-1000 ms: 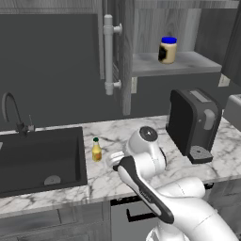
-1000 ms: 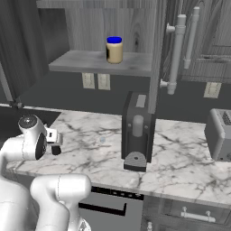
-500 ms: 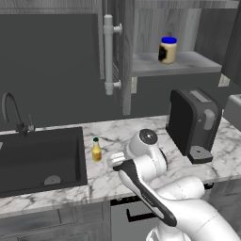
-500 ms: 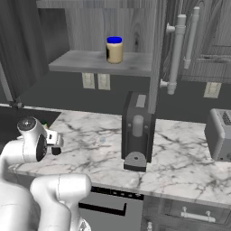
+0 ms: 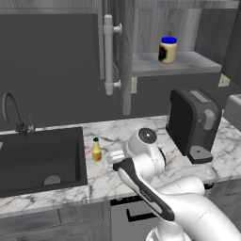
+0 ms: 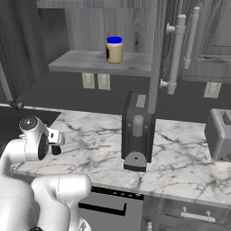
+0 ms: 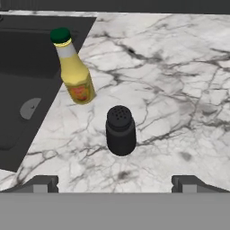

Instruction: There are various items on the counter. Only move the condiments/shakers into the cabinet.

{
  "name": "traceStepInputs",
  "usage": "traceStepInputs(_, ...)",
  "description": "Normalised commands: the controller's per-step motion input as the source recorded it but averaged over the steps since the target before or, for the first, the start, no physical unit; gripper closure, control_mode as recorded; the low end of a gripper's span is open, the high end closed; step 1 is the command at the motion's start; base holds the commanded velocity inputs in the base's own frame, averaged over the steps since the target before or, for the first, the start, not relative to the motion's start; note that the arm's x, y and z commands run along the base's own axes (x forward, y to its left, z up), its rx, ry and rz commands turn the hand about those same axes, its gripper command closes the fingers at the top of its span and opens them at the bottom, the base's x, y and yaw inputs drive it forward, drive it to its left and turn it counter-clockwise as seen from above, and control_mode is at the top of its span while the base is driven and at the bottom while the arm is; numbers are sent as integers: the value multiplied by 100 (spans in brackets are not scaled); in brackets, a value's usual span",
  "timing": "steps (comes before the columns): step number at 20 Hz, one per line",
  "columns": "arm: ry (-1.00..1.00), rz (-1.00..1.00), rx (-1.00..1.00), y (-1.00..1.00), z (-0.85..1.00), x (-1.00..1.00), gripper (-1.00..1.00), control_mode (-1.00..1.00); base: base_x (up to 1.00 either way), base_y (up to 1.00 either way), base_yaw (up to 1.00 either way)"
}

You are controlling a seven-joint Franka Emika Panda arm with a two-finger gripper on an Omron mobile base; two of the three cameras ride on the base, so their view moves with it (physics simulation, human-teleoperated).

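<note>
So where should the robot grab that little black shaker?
Probably around the middle of the black shaker, coming straight down from above. It stands upright with round, straight sides, so the open pincer can close on either side of it. The yellow bottle stands apart, toward the sink, so it likely won't get bumped.

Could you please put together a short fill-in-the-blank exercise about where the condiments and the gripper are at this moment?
1. The blue-lidded jar stands on the ____ of the cabinet.
2. On the counter, the yellow bottle has a ____ cap.
3. The black shaker stands between the yellow bottle and the gripper, whose jaws are ____.
4. The yellow bottle stands beside the dark ____.

Missing words: shelf; green; open; sink
</note>
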Motion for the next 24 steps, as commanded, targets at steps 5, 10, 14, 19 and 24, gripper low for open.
traceStepInputs(5,0,0,0,0,0,21,-100,-100,0,0,0)
traceStepInputs(10,0,0,0,0,-6,19,-100,-100,0,0,0)
traceStepInputs(14,0,0,0,0,-11,10,-100,-100,0,0,0)
traceStepInputs(19,0,0,0,0,-14,9,-100,-100,0,0,0)
traceStepInputs(24,0,0,0,0,-13,9,-100,-100,0,0,0)
